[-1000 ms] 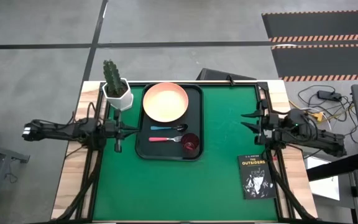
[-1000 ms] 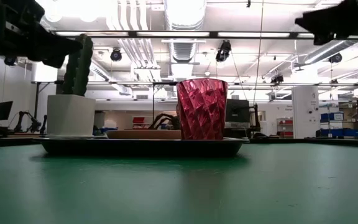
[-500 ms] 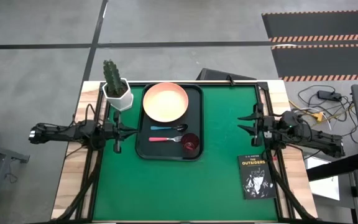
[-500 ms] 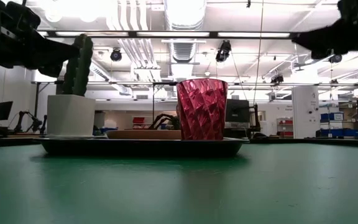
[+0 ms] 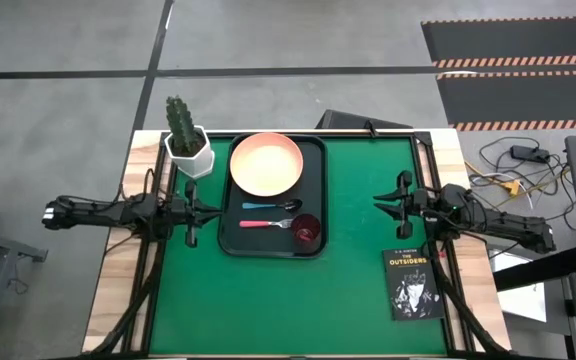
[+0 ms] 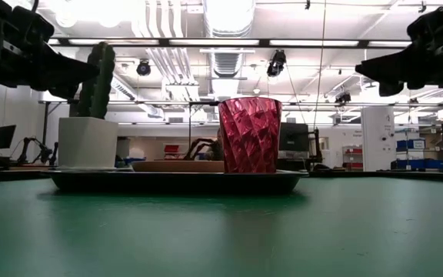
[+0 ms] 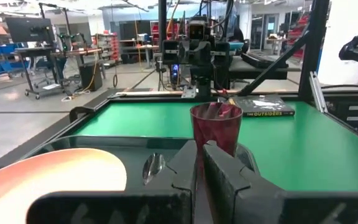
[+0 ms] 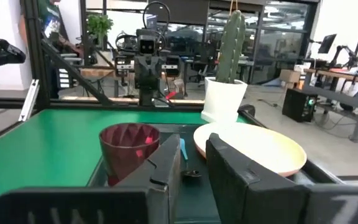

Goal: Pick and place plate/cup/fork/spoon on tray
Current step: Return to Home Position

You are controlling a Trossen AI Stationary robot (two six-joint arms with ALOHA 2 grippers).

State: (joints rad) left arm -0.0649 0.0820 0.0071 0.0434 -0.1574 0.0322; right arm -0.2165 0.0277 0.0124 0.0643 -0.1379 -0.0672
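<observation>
The dark tray (image 5: 230,245) lies on the green mat left of centre. On it are the salmon-pink plate (image 5: 266,164) at the far end, the blue-handled spoon (image 5: 273,206), the pink-handled fork (image 5: 265,224) and the maroon cup (image 5: 306,229), which stands upright at the near right corner. My left gripper (image 5: 204,210) hovers just off the tray's left rim, shut and empty; its wrist view (image 7: 199,155) looks across the tray at the cup (image 7: 215,127). My right gripper (image 5: 378,203) hovers over the mat right of the tray, slightly open (image 8: 194,155) and empty.
A white hexagonal pot with a cactus (image 5: 189,150) stands at the tray's far left corner. A black book (image 5: 411,284) lies near the right front. Bare green mat (image 5: 353,250) lies between the tray and the right arm and along the near side.
My right gripper has gone toward the table's left edge, closer to the tray, and has come a little lower. The things on the tray have stayed where they were.
</observation>
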